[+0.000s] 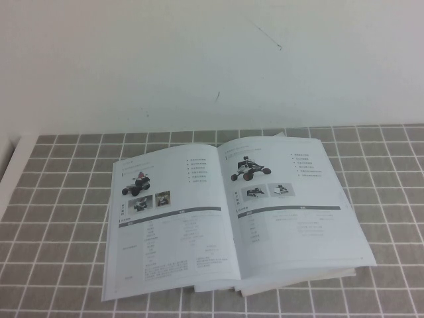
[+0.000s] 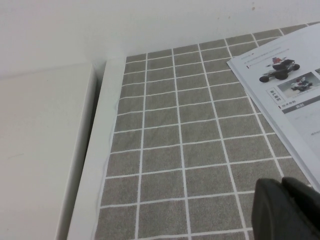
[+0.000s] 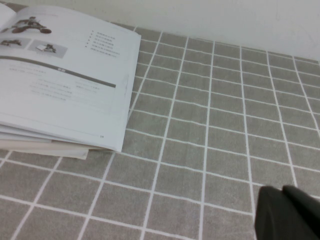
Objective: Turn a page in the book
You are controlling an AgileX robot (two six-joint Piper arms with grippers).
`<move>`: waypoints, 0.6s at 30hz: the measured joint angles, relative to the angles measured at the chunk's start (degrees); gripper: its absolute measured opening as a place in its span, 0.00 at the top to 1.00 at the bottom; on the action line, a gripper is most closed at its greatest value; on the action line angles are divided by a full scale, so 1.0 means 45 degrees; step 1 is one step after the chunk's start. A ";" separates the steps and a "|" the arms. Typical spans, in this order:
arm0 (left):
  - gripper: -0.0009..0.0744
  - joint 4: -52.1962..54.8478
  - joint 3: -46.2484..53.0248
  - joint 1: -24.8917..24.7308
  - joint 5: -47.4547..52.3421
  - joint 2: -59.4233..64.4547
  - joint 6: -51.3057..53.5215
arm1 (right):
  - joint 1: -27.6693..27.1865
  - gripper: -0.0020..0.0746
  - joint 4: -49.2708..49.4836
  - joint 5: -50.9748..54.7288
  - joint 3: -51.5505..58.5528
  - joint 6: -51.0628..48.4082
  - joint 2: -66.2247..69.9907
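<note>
Book (image 1: 232,218) open flat, centre of high view. Page (image 1: 291,205) on its right half: thin, glossy, floppy, best lifted by its outer corner. Right gripper (image 3: 290,215) closed, empty, off the book; left gripper (image 2: 287,210) parked, state unclear.

Neither arm shows in the high view. Left gripper (image 2: 287,210): only a dark tip at its wrist view's corner, rest cut off. Right gripper (image 3: 290,212): same, a dark stub at the picture's edge, closed. The book (image 1: 232,212): near-left corner sits just above the high view's lower edge. Text on the page (image 1: 291,202) too small to read. Bench (image 1: 59,218) cut off on three sides.
</note>
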 joint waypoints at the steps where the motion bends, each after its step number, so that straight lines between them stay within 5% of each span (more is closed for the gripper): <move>1: 0.99 -0.0053 0.0000 0.0000 0.0000 0.0000 -0.0025 | 0.0000 0.98 0.0000 0.0000 0.0000 0.0000 0.0000; 18: 0.99 -0.0793 0.0000 0.0000 0.0000 0.0000 -0.0069 | 0.0000 0.98 0.0000 0.0000 0.0000 0.0000 0.0000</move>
